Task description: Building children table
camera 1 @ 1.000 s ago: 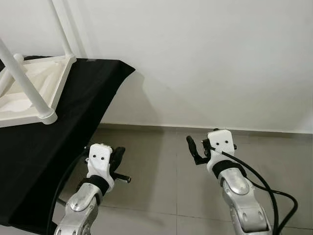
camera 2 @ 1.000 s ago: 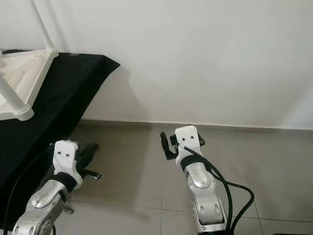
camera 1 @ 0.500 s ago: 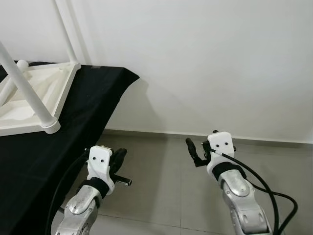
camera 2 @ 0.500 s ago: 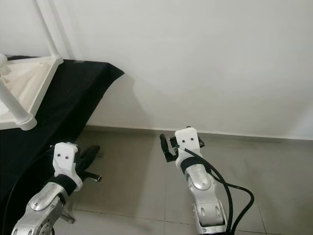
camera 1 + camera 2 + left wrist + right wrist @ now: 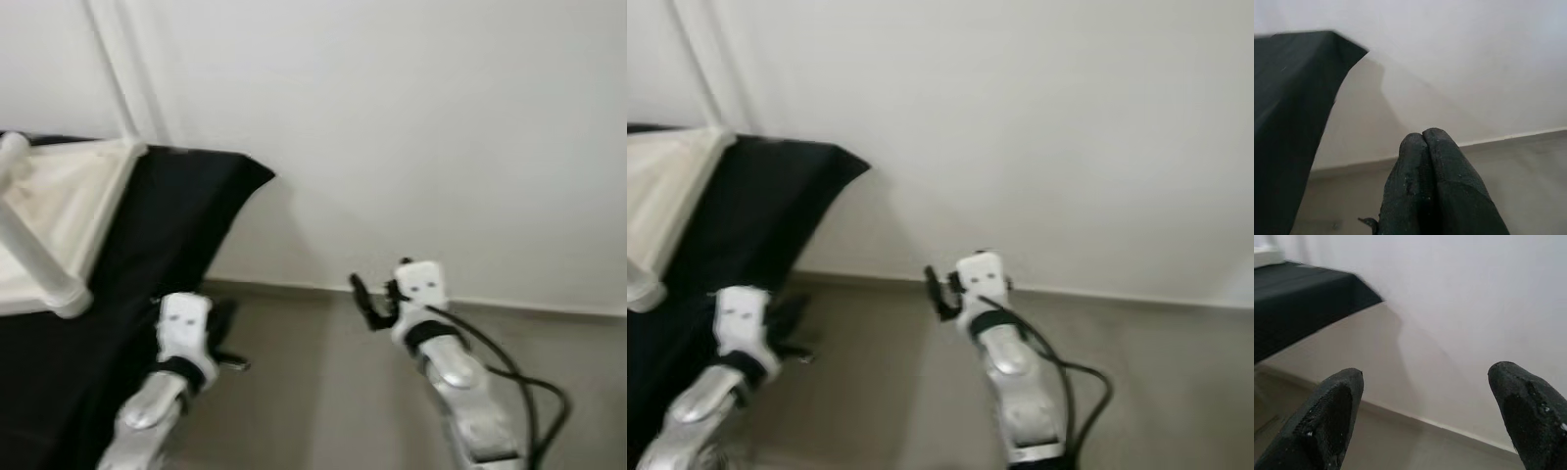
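White children's table (image 5: pixel 44 220), legs up, lay on the black cloth (image 5: pixel 147 264) at my far left.
Its round leg (image 5: pixel 39 264) slanted over the frame. My left gripper (image 5: pixel 1422 142) hung beside the cloth's edge above the grey tiled floor (image 5: pixel 313 392), fingers pressed together on nothing. My right gripper (image 5: pixel 1425 416) faced the white wall (image 5: pixel 411 127), fingers spread wide, holding nothing.

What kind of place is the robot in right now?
Probably a bare indoor room used for assembly: a plain white wall, grey tiled floor, and an upturned white children's table lying on a black cloth.
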{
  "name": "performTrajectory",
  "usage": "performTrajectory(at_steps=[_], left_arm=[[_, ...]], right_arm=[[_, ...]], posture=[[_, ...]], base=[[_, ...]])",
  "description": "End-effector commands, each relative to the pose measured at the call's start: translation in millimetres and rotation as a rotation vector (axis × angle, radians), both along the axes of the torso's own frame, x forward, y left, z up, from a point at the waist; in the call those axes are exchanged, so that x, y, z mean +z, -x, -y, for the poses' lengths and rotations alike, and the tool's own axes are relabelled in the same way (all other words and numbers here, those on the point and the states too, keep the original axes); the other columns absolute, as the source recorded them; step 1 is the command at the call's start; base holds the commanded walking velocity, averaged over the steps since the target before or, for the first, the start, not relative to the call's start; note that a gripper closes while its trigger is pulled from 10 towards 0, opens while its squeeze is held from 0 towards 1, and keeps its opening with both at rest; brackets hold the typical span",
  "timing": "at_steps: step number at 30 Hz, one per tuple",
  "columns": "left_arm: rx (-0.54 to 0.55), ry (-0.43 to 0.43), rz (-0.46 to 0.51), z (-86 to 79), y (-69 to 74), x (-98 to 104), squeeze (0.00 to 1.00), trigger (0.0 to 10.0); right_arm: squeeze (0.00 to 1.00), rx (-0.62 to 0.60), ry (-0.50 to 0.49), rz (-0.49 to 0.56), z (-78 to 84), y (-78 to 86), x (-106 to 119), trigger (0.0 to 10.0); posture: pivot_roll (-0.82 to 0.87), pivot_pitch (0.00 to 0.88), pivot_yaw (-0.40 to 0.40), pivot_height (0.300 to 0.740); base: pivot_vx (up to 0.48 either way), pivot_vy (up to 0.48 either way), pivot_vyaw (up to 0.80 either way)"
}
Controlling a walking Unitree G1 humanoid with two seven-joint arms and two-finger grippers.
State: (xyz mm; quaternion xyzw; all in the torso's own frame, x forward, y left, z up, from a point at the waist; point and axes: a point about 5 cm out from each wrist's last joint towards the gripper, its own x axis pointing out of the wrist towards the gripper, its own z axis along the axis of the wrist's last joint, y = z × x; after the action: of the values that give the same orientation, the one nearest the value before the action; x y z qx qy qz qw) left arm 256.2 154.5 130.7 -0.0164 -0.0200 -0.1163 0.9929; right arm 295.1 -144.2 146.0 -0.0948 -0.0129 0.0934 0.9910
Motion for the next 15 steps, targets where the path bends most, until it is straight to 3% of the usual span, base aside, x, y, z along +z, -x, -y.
performTrajectory(at_steps=[1, 10, 15], left_arm=[[-0.015, 0.002, -0.002, 2.1, 1.3, -0.1, 0.00, 10.0], [-0.017, 0.002, 0.001, 2.0, 0.6, 0.4, 0.00, 10.0], [-0.020, -0.002, 0.000, 0.7, 0.7, 0.6, 0.00, 10.0]], right_arm=[[0.00, -0.019, 0.000, -0.010, 5.7, 2.1, -3.2, 10.0], [0.00, 0.049, -0.043, -0.001, 2.2, -1.2, -1.0, 10.0], [0.00, 0.165, -0.080, 0.011, -6.5, -1.5, 2.7, 10.0]], posture=[[-0.05, 0.123, 0.035, 0.740], [-0.04, 0.127, 0.037, 0.740], [-0.03, 0.127, 0.048, 0.740]], base=[[0.345, 0.000, 0.00], [0.347, 0.000, 0.00], [0.338, 0.000, 0.00]])
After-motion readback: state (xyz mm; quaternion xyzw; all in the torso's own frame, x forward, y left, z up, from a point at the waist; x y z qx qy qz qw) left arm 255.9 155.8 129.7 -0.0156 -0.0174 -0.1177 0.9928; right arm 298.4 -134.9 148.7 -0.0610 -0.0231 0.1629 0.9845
